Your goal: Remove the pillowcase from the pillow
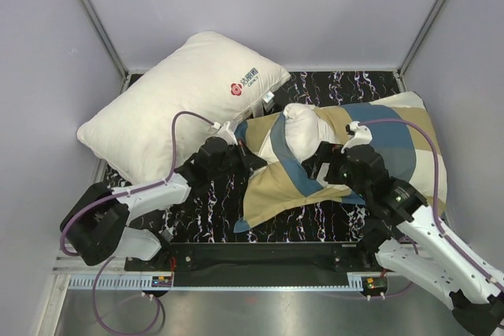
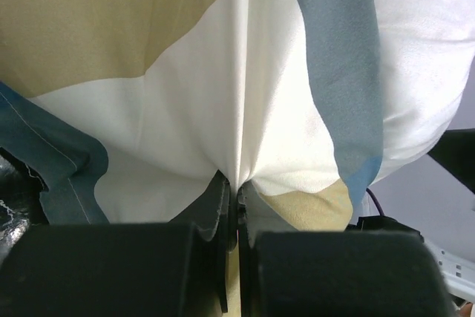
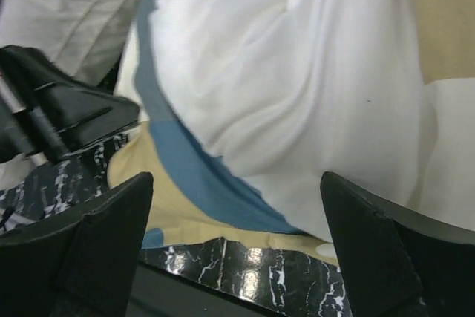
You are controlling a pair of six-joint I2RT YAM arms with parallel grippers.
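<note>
The checked pillowcase [image 1: 291,179] in teal, tan and cream lies across the middle and right of the dark marbled table, partly pulled back. The plain off-white pillow [image 1: 303,127] bulges out of its open end. My left gripper [image 1: 246,156] is shut on a pinched fold of the pillowcase [image 2: 245,109] at its left edge. My right gripper [image 1: 321,164] is open, its jaws wide apart just in front of the exposed pillow [image 3: 297,87] and the pillowcase's blue hem [image 3: 200,183], touching neither.
A second white pillow with a red logo [image 1: 189,100] lies at the back left, against the left wall. The enclosure's grey walls close in the back and both sides. Bare marbled table [image 1: 213,210] shows in front of the pillowcase.
</note>
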